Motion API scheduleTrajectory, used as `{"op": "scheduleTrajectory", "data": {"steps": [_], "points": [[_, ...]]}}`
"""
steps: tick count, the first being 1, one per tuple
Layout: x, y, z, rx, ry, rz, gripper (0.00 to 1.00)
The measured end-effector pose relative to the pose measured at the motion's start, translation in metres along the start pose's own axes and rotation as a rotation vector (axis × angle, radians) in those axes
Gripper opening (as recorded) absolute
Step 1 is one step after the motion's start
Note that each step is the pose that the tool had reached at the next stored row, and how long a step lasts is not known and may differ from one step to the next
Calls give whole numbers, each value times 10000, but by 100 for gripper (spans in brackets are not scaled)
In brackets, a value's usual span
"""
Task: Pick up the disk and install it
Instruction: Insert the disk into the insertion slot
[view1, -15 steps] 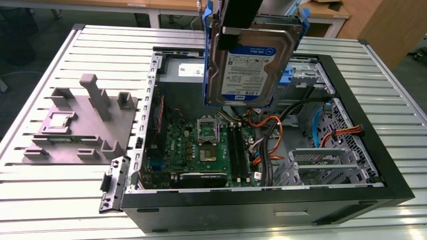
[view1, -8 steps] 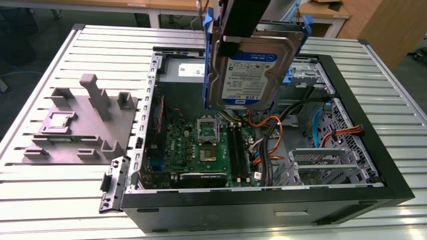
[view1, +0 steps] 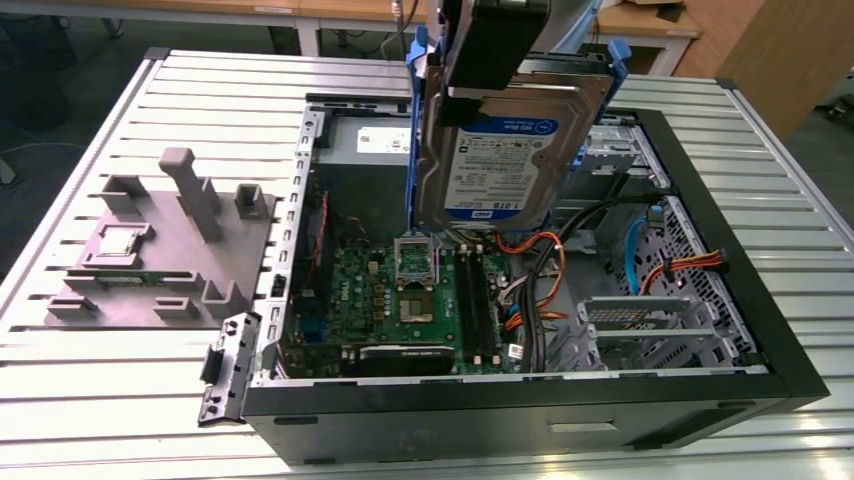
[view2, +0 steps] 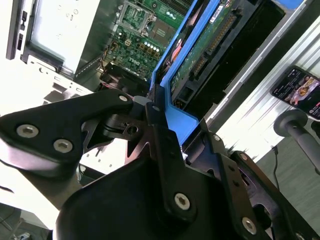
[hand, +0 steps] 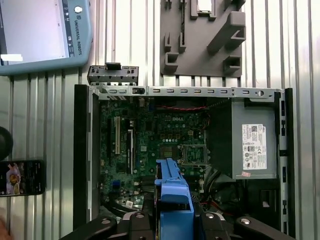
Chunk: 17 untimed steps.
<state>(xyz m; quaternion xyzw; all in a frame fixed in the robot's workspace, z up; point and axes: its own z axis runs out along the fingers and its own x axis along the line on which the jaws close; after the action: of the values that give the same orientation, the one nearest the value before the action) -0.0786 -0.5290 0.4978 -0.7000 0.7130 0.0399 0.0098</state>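
**Above the open case**

On the slatted worktop (view1: 107, 400) lies the open computer case (view1: 534, 420), a grey block (view1: 160, 250) beside it. The disk (view1: 514, 165) hangs upright over the motherboard (view1: 400, 290), clamped at its top in the gripper (view1: 491, 85).

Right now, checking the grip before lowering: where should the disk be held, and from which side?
By the upper end of its blue carrier, from above, as the gripper does now: the disk hangs roughly upright over the open case, and that narrow rail spares its broad faces.

Bright light; glare whitens the slatted table (view2: 250, 122).
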Motion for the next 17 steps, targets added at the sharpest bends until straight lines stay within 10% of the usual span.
{"op": "scheduleTrajectory", "data": {"steps": [17], "points": [[1,-63,-2,-1,1,-2,36]]}}
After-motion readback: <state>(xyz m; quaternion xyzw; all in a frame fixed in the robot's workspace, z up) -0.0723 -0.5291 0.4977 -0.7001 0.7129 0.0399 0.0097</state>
